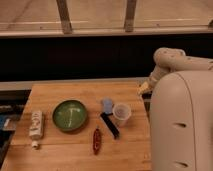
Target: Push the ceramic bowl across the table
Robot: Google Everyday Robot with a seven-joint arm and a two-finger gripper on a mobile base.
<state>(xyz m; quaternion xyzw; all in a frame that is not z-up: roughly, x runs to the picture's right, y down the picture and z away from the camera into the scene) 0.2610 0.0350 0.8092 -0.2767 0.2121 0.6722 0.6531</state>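
Note:
The ceramic bowl (70, 115) is green, round and shallow, and sits upright on the left-middle of the wooden table (75, 92). My white arm (175, 60) rises at the right side of the view, with its large body covering the table's right part. The gripper (144, 88) shows only as a small pale tip at the table's right edge, well to the right of the bowl and apart from it.
A translucent plastic cup (121, 113) stands right of the bowl, with a small blue item (107, 104) and a black bar-shaped object (110, 125) beside it. A red object (96, 140) lies in front. A white bottle (36, 125) lies at the left edge. A dark ledge and window frame run behind.

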